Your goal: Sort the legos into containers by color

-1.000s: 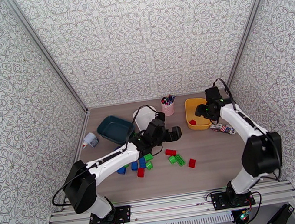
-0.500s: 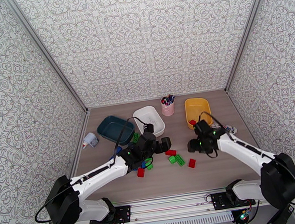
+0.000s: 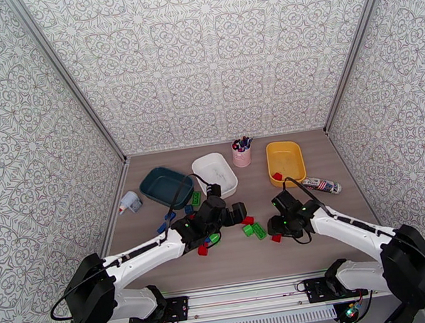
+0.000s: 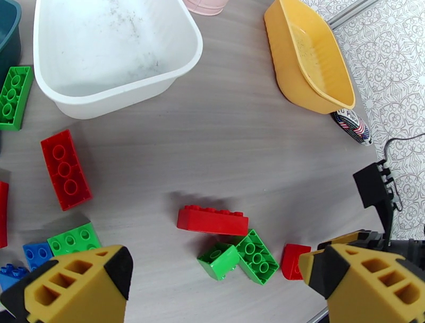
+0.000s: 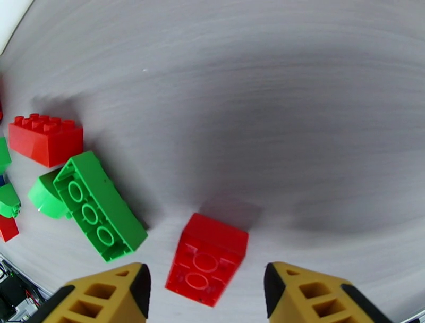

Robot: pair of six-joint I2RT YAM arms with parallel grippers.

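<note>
Both arms have come in from the tubs. The right gripper [image 3: 276, 232], a second ago at the yellow tub [image 3: 284, 154], now sits low over the right end of the legos [image 3: 258, 231]. The left gripper [image 3: 227, 201] has drawn back from the white tub [image 3: 213, 168] to the middle of the scatter.

The table [image 3: 328, 218] is grey-brown wood grain, walled on three sides by patterned panels [image 3: 197, 53]. The teal tub [image 3: 159, 188], white tub, pen cup [image 3: 242, 153] and yellow tub line its far side, and one red lego [image 3: 276, 176] lies in the yellow tub.

From above the bricks are small specks. The left wrist camera gives the studs on red, green and blue pieces and dark scuffs in the white tub. The right wrist camera shows a red brick [image 5: 206, 257] lying hollow side up between that gripper's spread fingers [image 5: 106, 295], touching neither. The left gripper's jaws stand wide, holding nothing.
</note>
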